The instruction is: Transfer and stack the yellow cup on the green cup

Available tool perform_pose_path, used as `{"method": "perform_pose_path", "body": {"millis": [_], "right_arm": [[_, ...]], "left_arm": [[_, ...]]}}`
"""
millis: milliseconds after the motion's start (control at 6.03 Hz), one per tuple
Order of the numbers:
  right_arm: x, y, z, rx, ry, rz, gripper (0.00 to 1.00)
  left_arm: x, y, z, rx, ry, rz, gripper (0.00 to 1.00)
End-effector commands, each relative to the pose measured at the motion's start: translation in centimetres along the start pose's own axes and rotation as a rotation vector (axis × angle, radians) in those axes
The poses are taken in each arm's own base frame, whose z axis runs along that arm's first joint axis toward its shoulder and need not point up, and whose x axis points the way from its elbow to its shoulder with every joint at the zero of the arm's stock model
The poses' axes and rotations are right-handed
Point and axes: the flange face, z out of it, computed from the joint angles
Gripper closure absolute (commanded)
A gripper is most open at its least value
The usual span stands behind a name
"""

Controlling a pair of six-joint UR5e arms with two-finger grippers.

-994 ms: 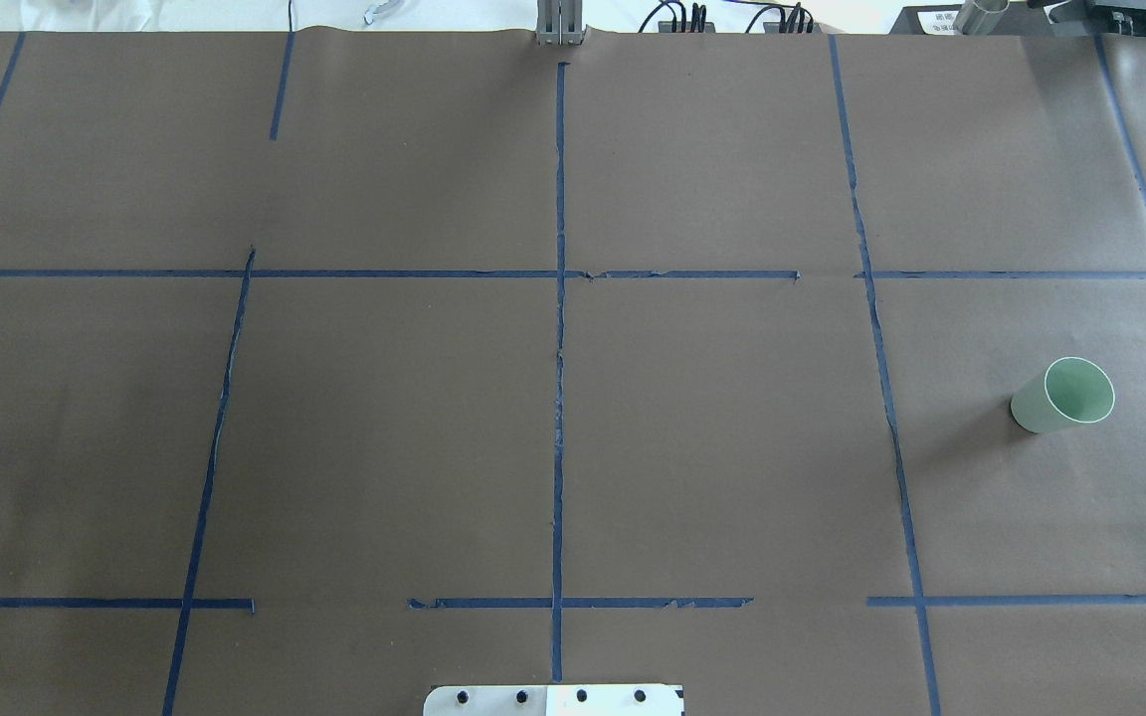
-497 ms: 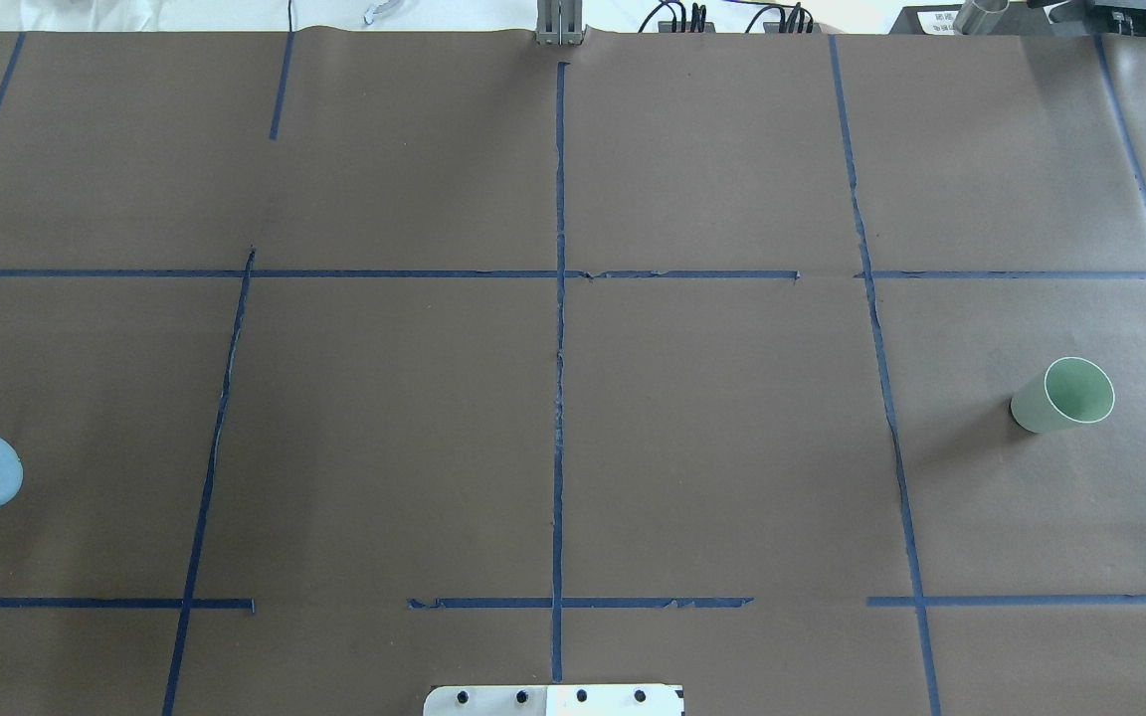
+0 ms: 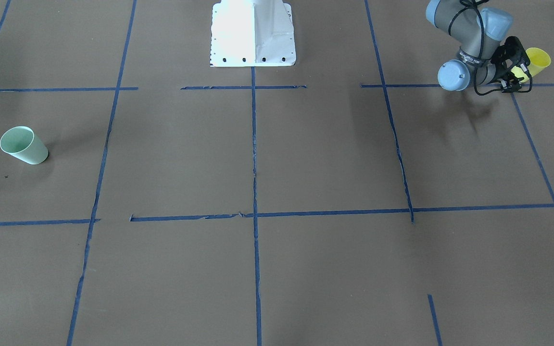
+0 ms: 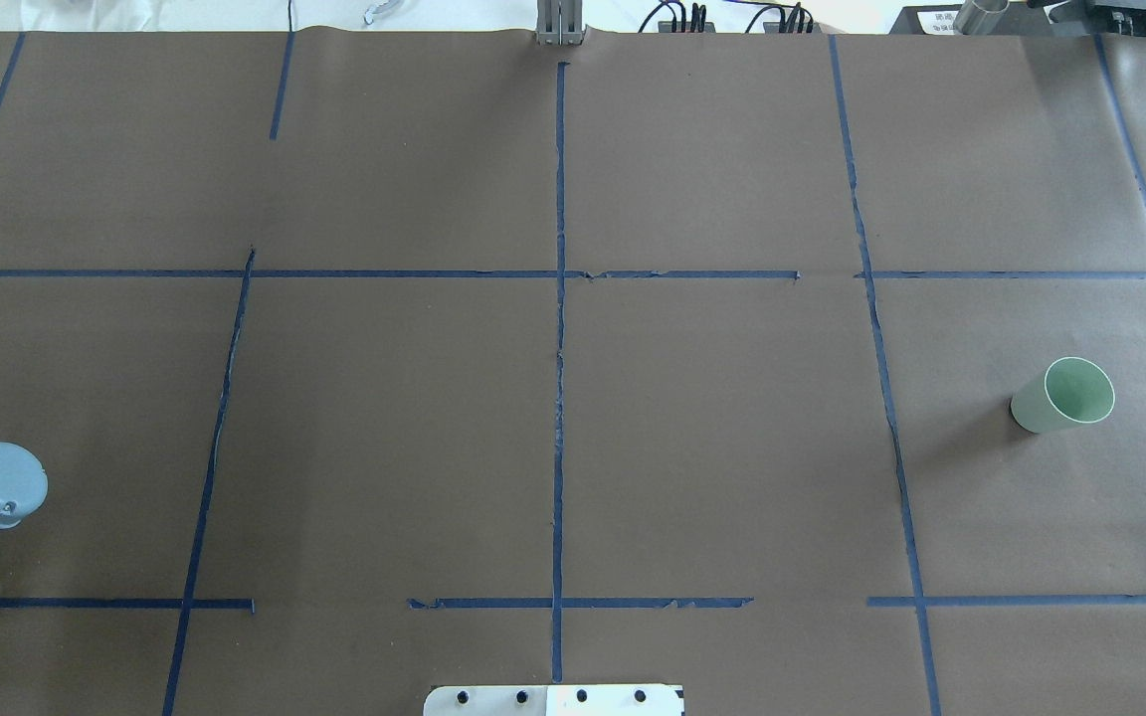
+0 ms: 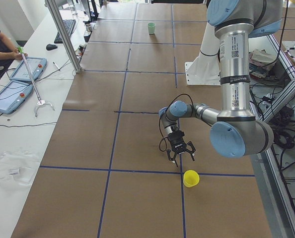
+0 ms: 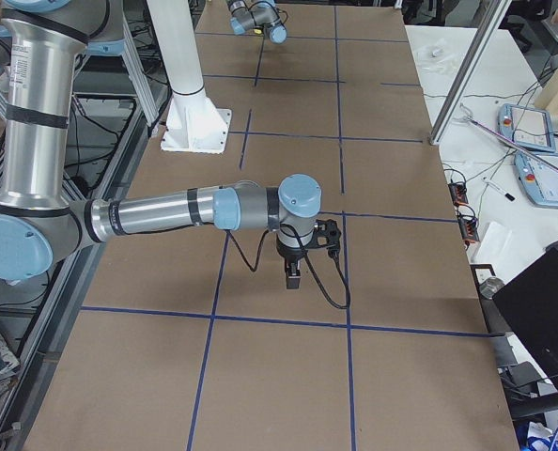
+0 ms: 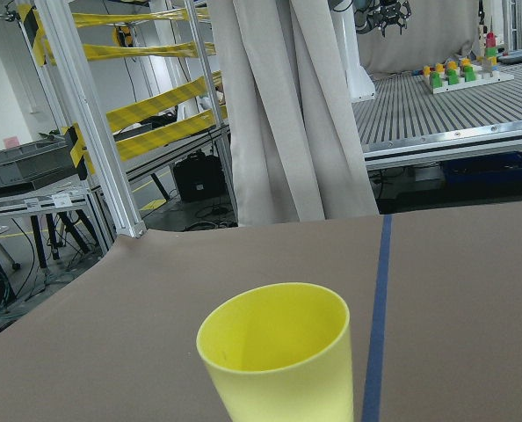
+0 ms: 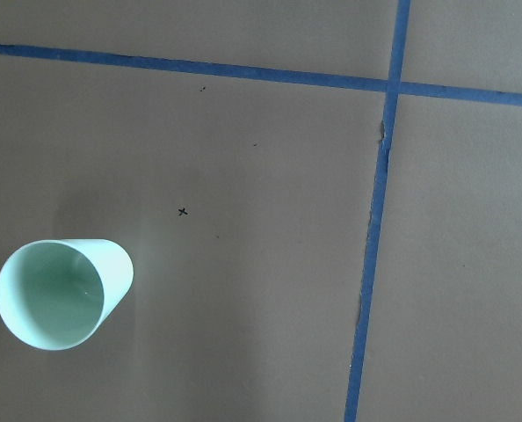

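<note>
The left gripper [image 5: 181, 156] hangs with fingers spread, clear of the upright yellow cup [image 5: 190, 178] at its 5 o'clock on the table [image 4: 732, 447]. The green cup [image 4: 1062, 395] stands at the overhead view's 3 o'clock. I cannot tell how the right gripper's [image 6: 293, 278] fingers stand.

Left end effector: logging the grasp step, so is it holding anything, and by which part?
Nothing. The left end effector hangs open, apart from the bright yellow tapered plastic cup standing free.

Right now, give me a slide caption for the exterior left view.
Open left gripper hovers near the upright yellow cup; the green cup stands far down the table.
</note>
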Motion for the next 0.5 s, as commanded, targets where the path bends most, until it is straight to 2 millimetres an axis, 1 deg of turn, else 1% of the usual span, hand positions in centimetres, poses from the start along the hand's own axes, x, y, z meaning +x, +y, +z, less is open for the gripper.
{"method": "perform_pose_path", "body": {"millis": [0, 166, 331], "right_arm": [[0.0, 0.1, 0.1, -0.002, 0.000, 0.000, 0.00], [-0.2, 0.0, 0.2, -0.005, 0.000, -0.005, 0.00], [-0.2, 0.0, 0.2, -0.004, 0.000, -0.007, 0.00]], "left_arm": [[0.5, 0.8, 1.9, 0.040, -0.012, -0.023, 0.00], [0.8, 1.3, 3.1, 0.061, -0.017, -0.033, 0.00], [0.5, 1.6, 3.2, 0.066, -0.013, -0.032, 0.00]]}}
